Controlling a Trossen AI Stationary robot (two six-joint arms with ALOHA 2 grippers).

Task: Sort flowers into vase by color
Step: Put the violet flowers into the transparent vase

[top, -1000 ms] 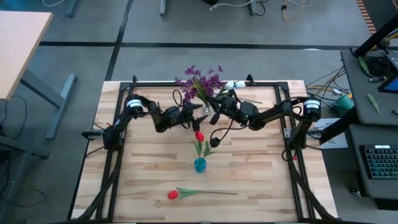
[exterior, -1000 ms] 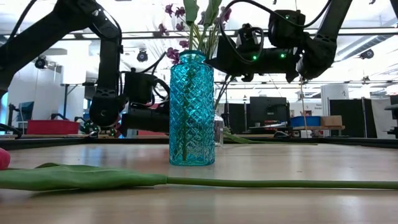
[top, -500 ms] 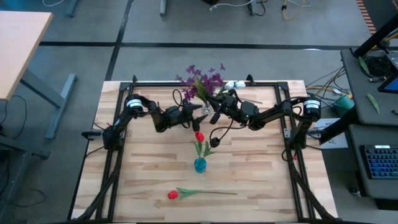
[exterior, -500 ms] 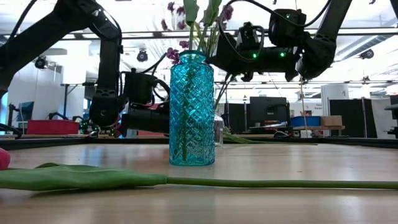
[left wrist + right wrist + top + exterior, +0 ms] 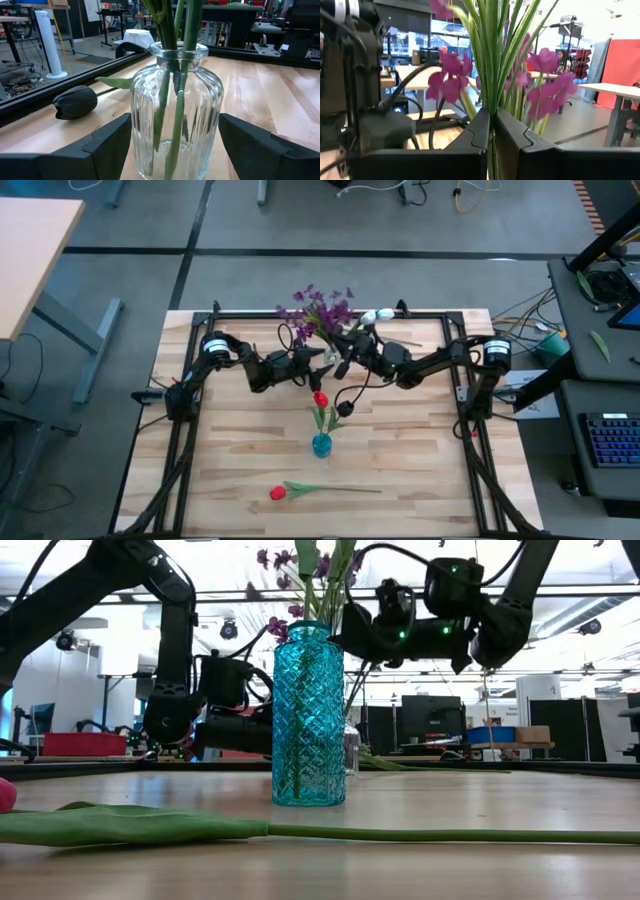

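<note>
Two vases stand on the worktop. A clear ribbed glass vase sits toward twelve o'clock and holds the purple flowers, a bunch of several green stems whose exact number cannot be told. A turquoise vase stands near the centre with one red tulip in it.

Two more flowers lie outside the vases. A second red tulip lies flat at six o'clock, its long stem pointing toward three o'clock. One near-black bloom lies on the worktop just beside the clear vase. Two white buds stand up from the clear vase, near the purple bunch.

The left pincer is spread wide, one finger on each side of the clear vase. The right pincer is above that vase, its fingers pressed together on the green stems of the purple flowers.
</note>
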